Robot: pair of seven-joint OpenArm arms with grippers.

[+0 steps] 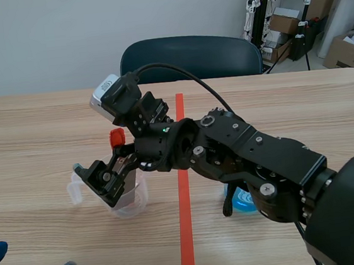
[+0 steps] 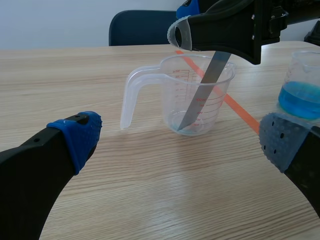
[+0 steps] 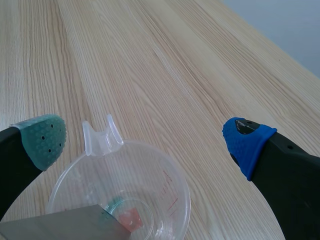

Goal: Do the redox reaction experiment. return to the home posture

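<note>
Left end effector [image 2: 178, 142]: low over the near bench [image 2: 150, 195], fingers wide, holding nothing.
Cup [image 2: 172, 100]: clear, ahead of it, just left of the tape line.
Strip [image 2: 199, 97]: grey metal, foot on the cup's floor, long axis tilted up to the rim; its top is hidden behind the right end effector.
Right end effector [image 3: 145, 140]: directly above the cup, fingers wide, neither pad touching the strip.
Right arm: stretched across the midline, wrist pitched down.
Judgement: retreat rises first, then back right, clearing the beaker [image 2: 301, 97] under the arm.
</note>
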